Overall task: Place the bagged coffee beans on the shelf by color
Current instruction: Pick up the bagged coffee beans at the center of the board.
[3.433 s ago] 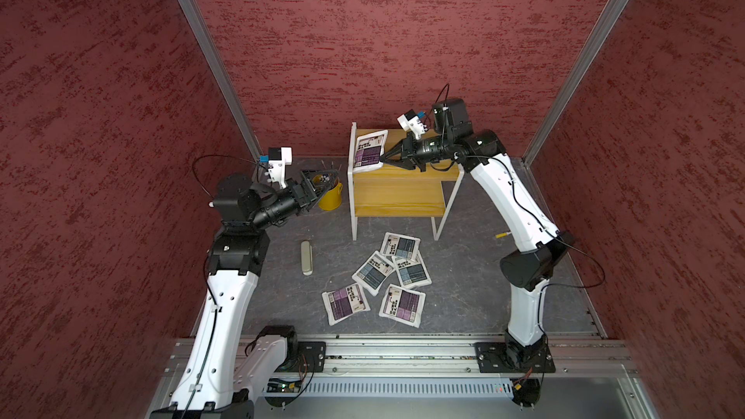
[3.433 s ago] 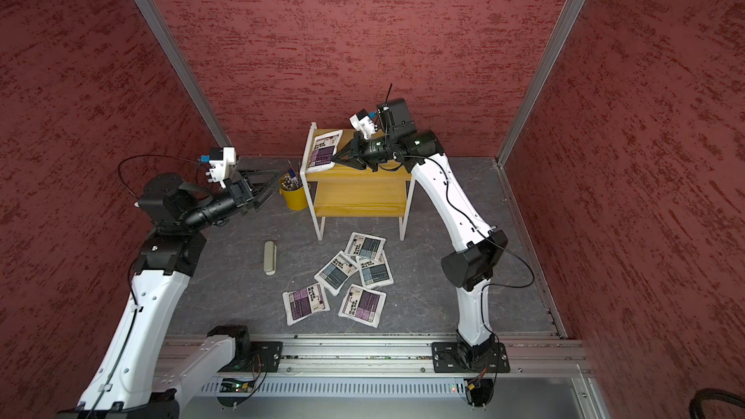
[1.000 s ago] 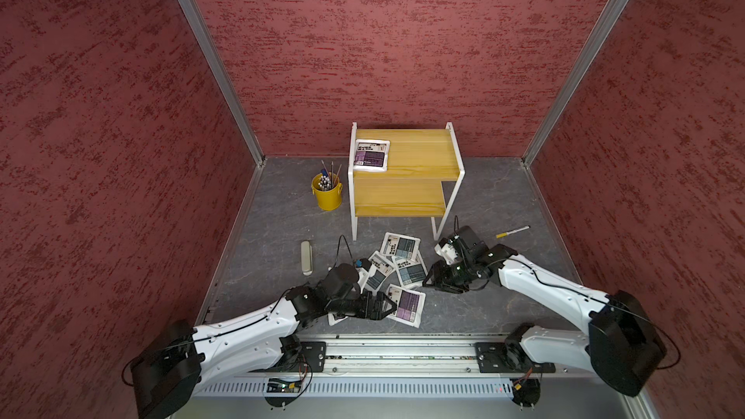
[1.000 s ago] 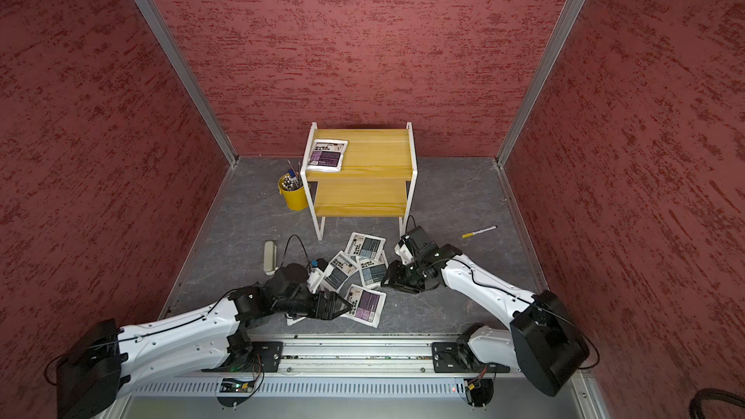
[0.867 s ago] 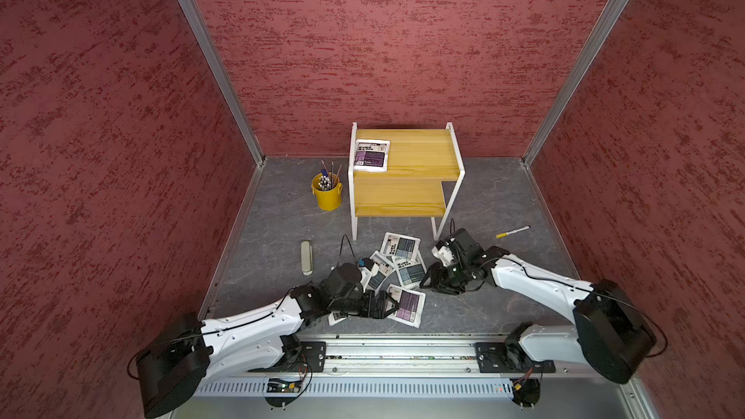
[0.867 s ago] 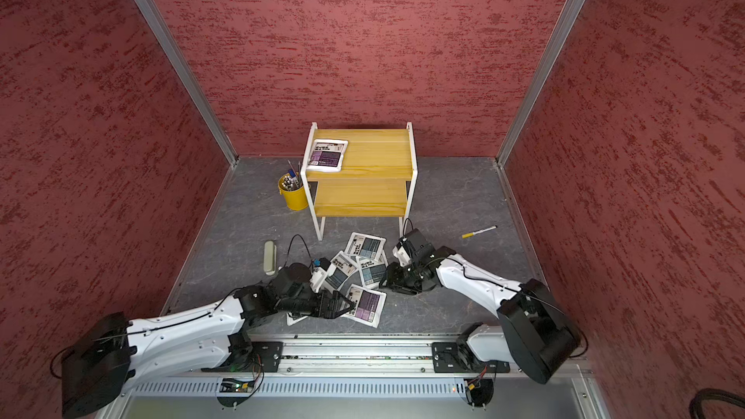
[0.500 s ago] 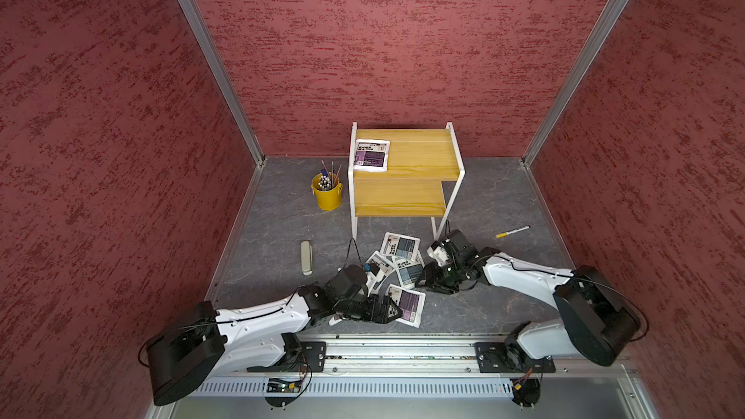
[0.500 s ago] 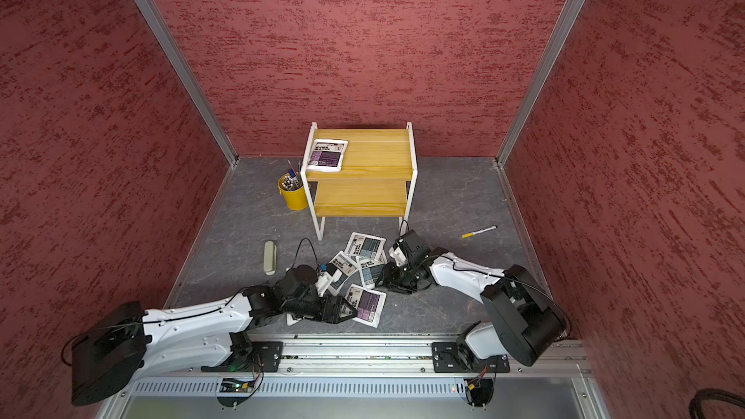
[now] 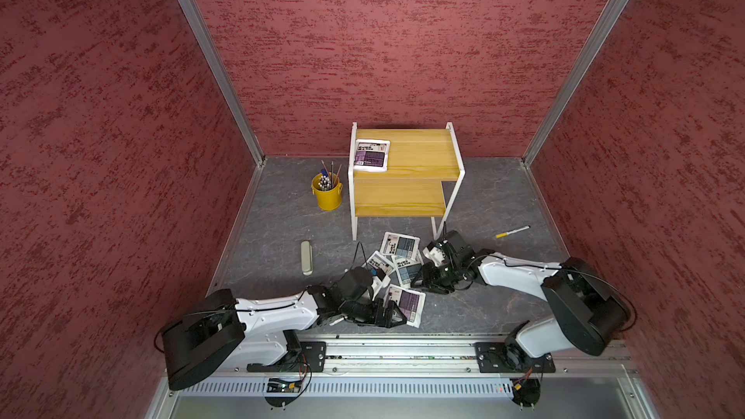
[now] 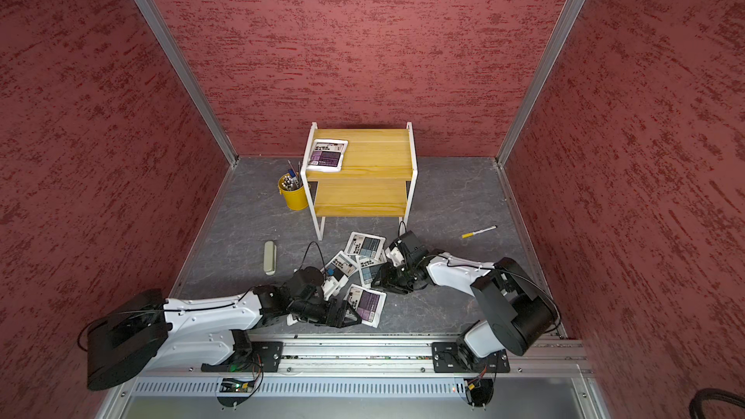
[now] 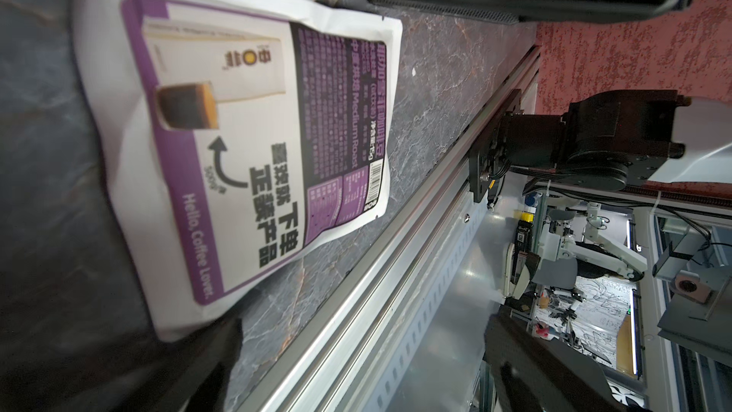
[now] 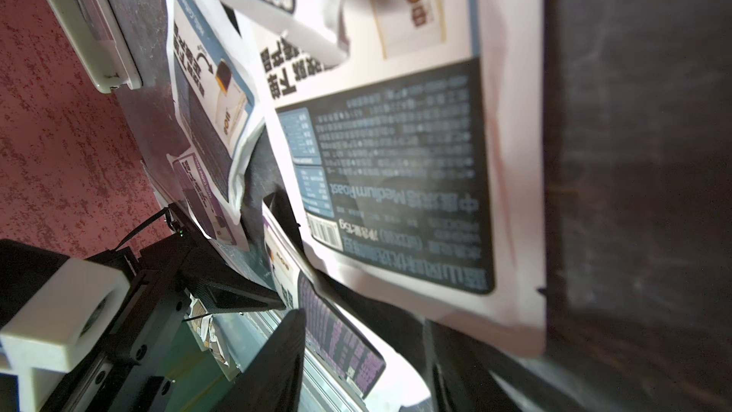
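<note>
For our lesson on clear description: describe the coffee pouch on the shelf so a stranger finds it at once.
Find the yellow-boarded shelf at the back. On its upper board, at the corner nearest the yellow pen bucket, lies a white pouch with a purple label. It is the only pouch on the shelf.

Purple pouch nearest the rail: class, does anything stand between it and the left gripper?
Nothing visible does. The open left gripper sits right at the edge of the purple pouch, whose face shows unobstructed in the left wrist view.

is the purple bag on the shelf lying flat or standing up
Lying flat: the purple bag rests label-up on the shelf's upper board in both top views.
</note>
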`<state>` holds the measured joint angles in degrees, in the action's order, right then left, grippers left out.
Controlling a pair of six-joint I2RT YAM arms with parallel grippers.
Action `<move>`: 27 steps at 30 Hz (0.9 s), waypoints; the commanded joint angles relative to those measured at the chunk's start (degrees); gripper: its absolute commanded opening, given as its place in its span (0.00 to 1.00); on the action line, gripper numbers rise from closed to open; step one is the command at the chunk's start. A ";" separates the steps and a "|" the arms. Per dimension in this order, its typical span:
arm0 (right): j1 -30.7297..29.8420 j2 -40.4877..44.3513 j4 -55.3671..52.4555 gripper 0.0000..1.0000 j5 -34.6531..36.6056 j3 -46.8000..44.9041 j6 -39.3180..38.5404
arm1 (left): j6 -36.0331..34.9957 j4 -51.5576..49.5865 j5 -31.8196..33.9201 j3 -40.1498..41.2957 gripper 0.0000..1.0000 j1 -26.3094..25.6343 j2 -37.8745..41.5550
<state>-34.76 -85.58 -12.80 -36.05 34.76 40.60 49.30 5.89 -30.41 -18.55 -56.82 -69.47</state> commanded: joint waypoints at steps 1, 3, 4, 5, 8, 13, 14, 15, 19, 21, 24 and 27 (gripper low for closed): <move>-0.65 -1.39 0.80 0.52 -0.20 -1.75 0.27 | 0.34 3.38 -1.04 -0.18 1.00 -0.07 -1.91; -0.74 -1.30 1.01 0.52 -0.67 -2.38 0.20 | 0.39 4.24 -1.17 -0.09 1.00 0.04 -2.91; -0.74 -1.12 1.02 0.52 -0.90 -2.65 0.18 | 0.37 4.59 -1.25 -0.14 1.00 0.21 -3.25; -0.74 -0.97 1.11 0.52 -1.23 -2.97 0.05 | 0.36 4.95 -1.25 -0.17 1.00 0.45 -3.74; -0.74 -0.27 1.11 0.52 -1.98 -3.86 -0.08 | 0.18 5.83 -1.67 -0.42 1.00 1.47 -5.15; -0.74 0.85 1.57 0.51 -3.07 -5.24 0.01 | -0.82 6.81 -2.68 -1.52 1.00 3.34 -7.43; -0.72 0.97 1.99 0.51 -3.48 -5.62 0.16 | -1.15 6.78 -2.81 -1.86 1.00 3.72 -7.92; -0.74 0.97 2.31 0.50 -3.67 -5.91 0.27 | -1.41 6.94 -3.06 -2.25 1.00 3.97 -8.43; -0.74 1.18 3.33 0.48 -4.54 -6.79 0.58 | -2.08 7.59 -3.81 -3.42 1.00 4.79 -10.42; -0.74 1.38 3.74 0.46 -4.98 -7.16 0.62 | -2.14 8.31 -4.08 -3.82 1.00 5.04 -11.34; -0.74 1.38 4.09 0.43 -5.12 -7.35 0.62 | -2.05 9.29 -4.39 -4.22 1.00 5.28 -12.45; -0.74 1.04 4.59 0.38 -5.23 -7.51 0.64 | -1.80 9.88 -4.49 -4.30 1.00 5.40 -13.08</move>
<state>-34.89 -83.96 -6.70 -42.19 28.64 41.01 48.60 16.05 -35.97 -22.52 -51.75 -81.08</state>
